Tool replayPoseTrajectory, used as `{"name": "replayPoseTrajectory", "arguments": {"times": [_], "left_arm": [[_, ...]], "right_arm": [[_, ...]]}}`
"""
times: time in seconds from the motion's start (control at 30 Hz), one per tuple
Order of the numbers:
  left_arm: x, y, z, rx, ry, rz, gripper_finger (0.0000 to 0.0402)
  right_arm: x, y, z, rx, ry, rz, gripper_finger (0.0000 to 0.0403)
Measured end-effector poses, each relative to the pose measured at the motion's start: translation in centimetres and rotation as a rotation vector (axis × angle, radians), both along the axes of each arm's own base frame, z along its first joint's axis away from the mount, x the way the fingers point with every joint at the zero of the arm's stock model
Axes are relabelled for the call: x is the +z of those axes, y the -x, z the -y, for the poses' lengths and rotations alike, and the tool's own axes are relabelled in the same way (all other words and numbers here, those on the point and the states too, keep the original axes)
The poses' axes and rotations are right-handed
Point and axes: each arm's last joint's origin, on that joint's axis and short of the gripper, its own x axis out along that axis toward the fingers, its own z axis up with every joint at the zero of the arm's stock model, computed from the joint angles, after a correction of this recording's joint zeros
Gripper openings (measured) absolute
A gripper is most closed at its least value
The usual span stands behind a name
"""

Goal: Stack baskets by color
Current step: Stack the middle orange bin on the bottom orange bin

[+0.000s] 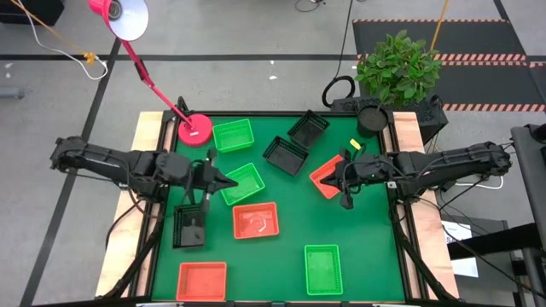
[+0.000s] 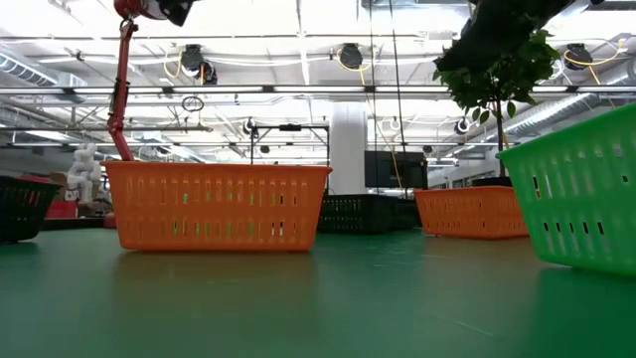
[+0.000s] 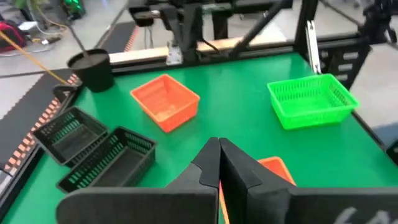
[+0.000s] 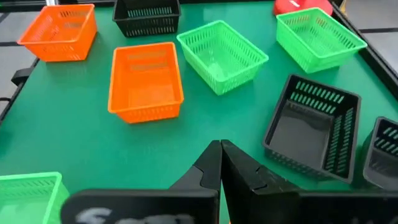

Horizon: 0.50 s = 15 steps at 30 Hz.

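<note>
Lying spread over the green worktop (image 1: 367, 256) are nine baskets, none of them stacked. The left gripper (image 1: 229, 182) is hovering at the near edge of a green basket (image 1: 243, 182) left of centre, its fingers pressed together and carrying nothing. The right gripper (image 1: 339, 181) is hanging over a tilted red-orange basket (image 1: 327, 176) on the right side, fingers likewise closed and empty. Two black baskets (image 1: 286, 154) (image 1: 308, 129) are sitting side by side toward the back, with another green basket (image 1: 233, 136) beside the pink lamp base (image 1: 195, 130). A third black basket (image 1: 189, 225) is standing at the left, next to a red-orange basket (image 1: 256, 221) in the middle. Another red-orange basket (image 1: 202, 280) is resting in the front left corner, and a third green basket (image 1: 322, 268) is sitting front right.
</note>
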Motion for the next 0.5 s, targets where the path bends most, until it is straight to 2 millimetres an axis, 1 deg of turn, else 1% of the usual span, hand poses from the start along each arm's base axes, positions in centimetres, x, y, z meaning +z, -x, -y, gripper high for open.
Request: {"name": "replayPoseTrajectory", "arguments": {"times": [0.13,0.23,0.37,0.5], "left_arm": [[-0.4,-1.0,0.4,-0.010,-0.008,-0.036,0.0006],[-0.9,-1.4,0.5,-0.009,-0.011,-0.063,0.0013],[-1.2,-1.8,0.6,-0.009,-0.012,-0.070,0.0011],[-1.3,-2.0,0.6,-0.009,-0.013,-0.076,0.0003]], "right_arm": [[-0.6,0.2,0.2,-0.060,0.018,-0.056,0.0000],[-1.0,0.2,0.2,-0.065,0.017,-0.099,0.0000],[-1.9,-0.4,0.1,-0.076,0.004,-0.156,0.0000],[-2.9,-1.7,-0.1,-0.044,-0.020,-0.188,0.0001]]}}
